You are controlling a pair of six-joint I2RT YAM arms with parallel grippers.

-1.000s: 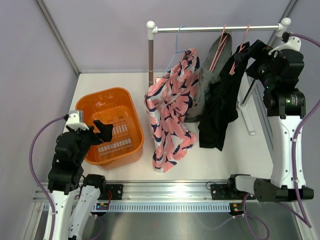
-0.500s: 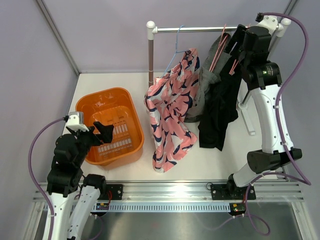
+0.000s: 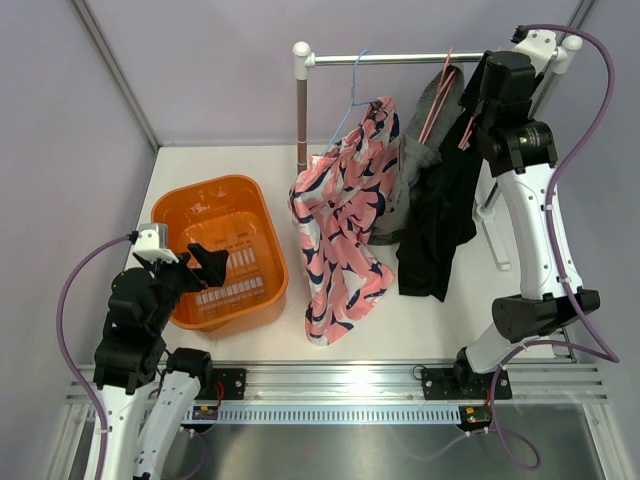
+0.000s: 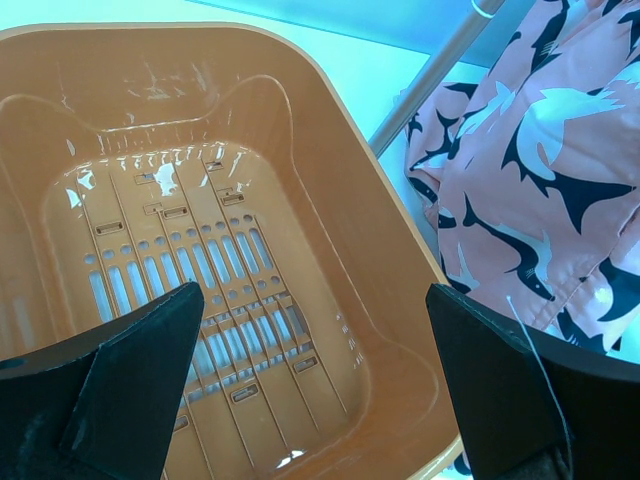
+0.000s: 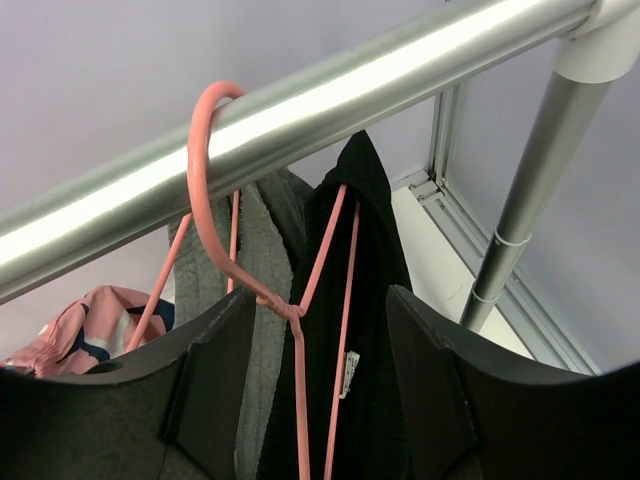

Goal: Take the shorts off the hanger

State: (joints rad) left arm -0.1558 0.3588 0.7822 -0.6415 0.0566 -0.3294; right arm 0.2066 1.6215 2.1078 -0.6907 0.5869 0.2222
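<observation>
1. Top: the black shorts (image 3: 435,220) hang from the rail (image 3: 420,58), near the far right corner of the surface (image 3: 440,320). The right hand (image 3: 478,85) is up by the top of them. The left hand (image 3: 205,262) is over the basket (image 3: 200,195), by the left edge.
2. Left wrist: the left hand (image 4: 315,295) is open wide above the basket (image 4: 320,200). Pink shorts (image 4: 540,170) hang beside it.
3. Right wrist: the right hand (image 5: 320,300) is open, with a finger on each side of the pink hanger (image 5: 205,200) and the black shorts (image 5: 375,260).

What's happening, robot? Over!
Right gripper open at pink hanger. Left gripper open over orange basket. Black shorts on hanger, not yet removed. Grey garment crowding beside.
</observation>
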